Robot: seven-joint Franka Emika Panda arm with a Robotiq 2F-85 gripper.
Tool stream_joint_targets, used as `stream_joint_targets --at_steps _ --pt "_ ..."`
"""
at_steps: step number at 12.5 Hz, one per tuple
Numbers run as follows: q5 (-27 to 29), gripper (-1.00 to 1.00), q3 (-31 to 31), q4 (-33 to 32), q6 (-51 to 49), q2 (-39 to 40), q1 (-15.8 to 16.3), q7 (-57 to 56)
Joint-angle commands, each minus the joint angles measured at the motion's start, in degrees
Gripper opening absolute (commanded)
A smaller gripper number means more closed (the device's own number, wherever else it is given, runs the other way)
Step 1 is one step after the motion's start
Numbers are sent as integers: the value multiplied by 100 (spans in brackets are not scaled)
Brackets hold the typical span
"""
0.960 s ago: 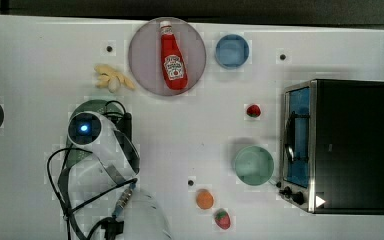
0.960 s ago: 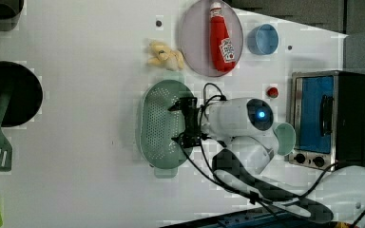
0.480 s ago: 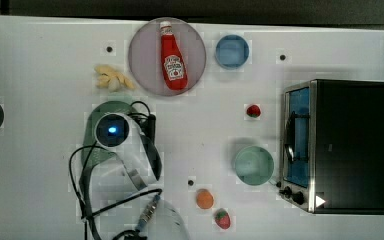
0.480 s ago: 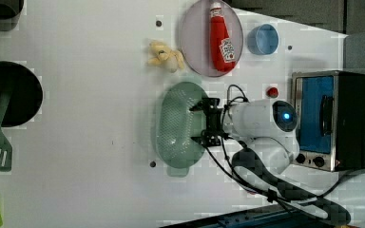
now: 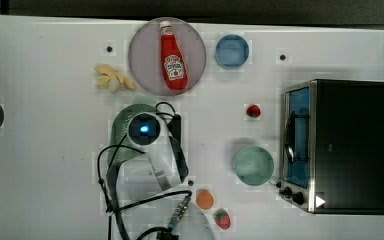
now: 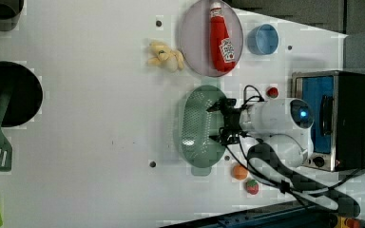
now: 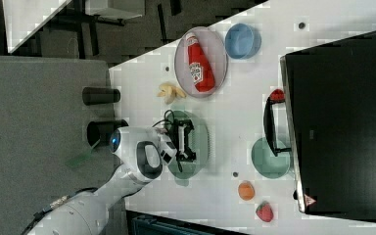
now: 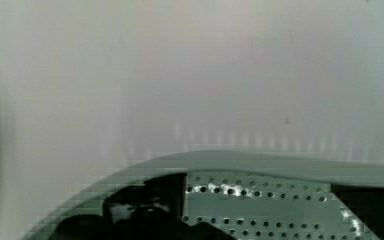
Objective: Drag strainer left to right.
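Top view: arm head with blue light sits over the strainer point(image 5: 121, 125), covering most of it; only the strainer's green edge shows at the top view's left of the head. Strainer lies below the purple plate point(image 5: 147, 70) carrying the ketchup bottle point(image 5: 173, 57). Since the earlier frames, head and strainer have shifted toward the top view's right.

Left view: gripper point(image 6: 222, 122) reaches into the strainer point(image 6: 195, 126) at its rim on the left view's right; fingers stand wide apart, one toward each end of that rim. Strainer now lies directly below the plate point(image 6: 195, 42); earlier it lay further to the left view's left. Toaster oven point(image 6: 349, 118), orange ball point(image 6: 240, 171) and strawberry point(image 6: 252, 186) have not moved.

Right view: gripper point(image 7: 183, 141) spread inside the strainer point(image 7: 203, 142), near the yellow toy point(image 7: 170, 91). Round green bowl point(image 7: 269, 159) well apart.

Wrist view: strainer point(image 8: 260, 200) perforated wall and pale rim against the white table point(image 8: 180, 75).
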Motion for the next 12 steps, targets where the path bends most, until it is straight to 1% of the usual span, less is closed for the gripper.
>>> stream_joint_targets --at_steps 1,7,12 --pt "60 100 -339 -1 3 -165 -341 -756" --pt "59 100 -832 -2 142 -189 -570 -1088" --pt "60 100 -1230 4 197 -190 -696 -2006"
